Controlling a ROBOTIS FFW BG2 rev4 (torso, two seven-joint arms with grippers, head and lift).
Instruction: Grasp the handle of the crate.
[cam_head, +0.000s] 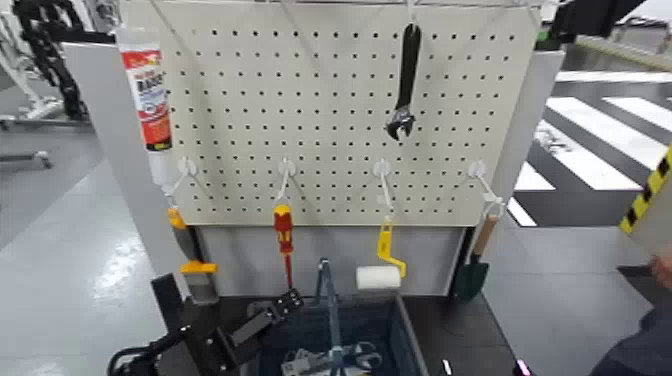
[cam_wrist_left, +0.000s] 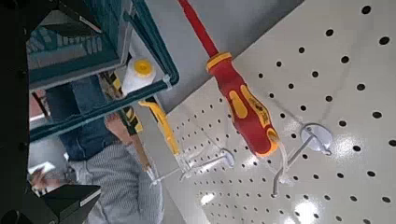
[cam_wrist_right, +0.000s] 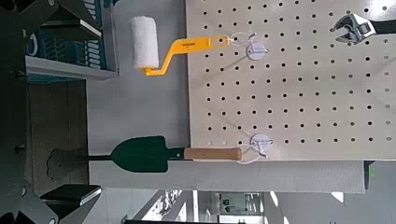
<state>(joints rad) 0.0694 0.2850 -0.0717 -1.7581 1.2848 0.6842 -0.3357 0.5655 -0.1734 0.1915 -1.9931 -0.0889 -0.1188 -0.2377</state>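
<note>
The crate (cam_head: 404, 332) is a dark blue-grey slatted basket at the bottom centre of the head view, below the pegboard. Its handle (cam_head: 326, 292) stands up over the middle as a thin upright strip. My left gripper (cam_head: 279, 309) reaches in from the lower left, just left of the handle and apart from it. In the left wrist view the left gripper (cam_wrist_left: 65, 107) stands open with nothing between its fingers, and the crate (cam_wrist_left: 149, 45) lies off to the upper left. My right gripper (cam_wrist_right: 65, 98) is open too, with the crate (cam_wrist_right: 58, 47) beyond it. The right arm does not show in the head view.
The pegboard (cam_head: 330, 120) carries a black wrench (cam_head: 405, 85), a sealant tube (cam_head: 148, 95), a red-and-yellow screwdriver (cam_head: 284, 235), a yellow-handled paint roller (cam_head: 380, 272), a scraper (cam_head: 190, 262) and a green trowel (cam_head: 472, 270). A person (cam_head: 650, 330) stands at the right edge.
</note>
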